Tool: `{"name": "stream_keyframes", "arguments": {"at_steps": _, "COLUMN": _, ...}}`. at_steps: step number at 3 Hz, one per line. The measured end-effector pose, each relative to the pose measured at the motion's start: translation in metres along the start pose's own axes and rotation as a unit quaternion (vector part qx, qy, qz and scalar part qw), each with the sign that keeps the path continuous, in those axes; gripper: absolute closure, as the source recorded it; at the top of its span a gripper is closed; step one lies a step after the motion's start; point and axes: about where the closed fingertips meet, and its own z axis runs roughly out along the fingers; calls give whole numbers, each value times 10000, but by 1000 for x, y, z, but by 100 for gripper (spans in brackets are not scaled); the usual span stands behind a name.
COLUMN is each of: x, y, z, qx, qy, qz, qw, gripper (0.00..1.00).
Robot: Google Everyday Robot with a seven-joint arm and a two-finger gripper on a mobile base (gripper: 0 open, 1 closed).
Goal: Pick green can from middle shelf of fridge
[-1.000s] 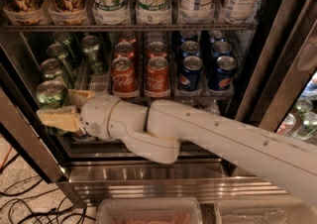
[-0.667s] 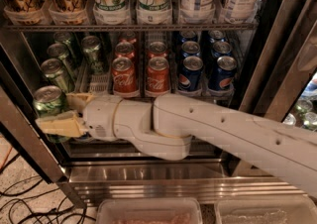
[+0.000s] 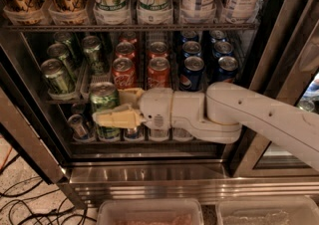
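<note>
Pincer (image 3: 107, 106) grips the green can (image 3: 103, 96) between its closed fingers, just before the middle shelf (image 3: 62, 100) of the fridge (image 3: 149, 175). More green cans (image 3: 57, 75) stand left, red Coca-Cola cans (image 3: 124, 72) right behind.

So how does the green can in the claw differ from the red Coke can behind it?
The green can is mottled green, the red Coke can red. The green can is gripped in the claw, out front; the red Coke can stands free on the middle shelf. Both upright, silver-topped.
</note>
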Motion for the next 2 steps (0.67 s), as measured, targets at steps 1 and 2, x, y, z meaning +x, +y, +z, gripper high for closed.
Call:
{"name": "stream_keyframes", "arguments": {"at_steps": 1, "x": 4, "y": 4, "z": -34, "qx": -254, "qy": -40, "qz": 112, "qw": 9996, "gripper": 100}}
{"name": "stream_keyframes", "arguments": {"at_steps": 2, "x": 3, "y": 10, "z": -35, "qx": -366, "qy": -62, "qz": 111, "qw": 9992, "gripper": 100}}
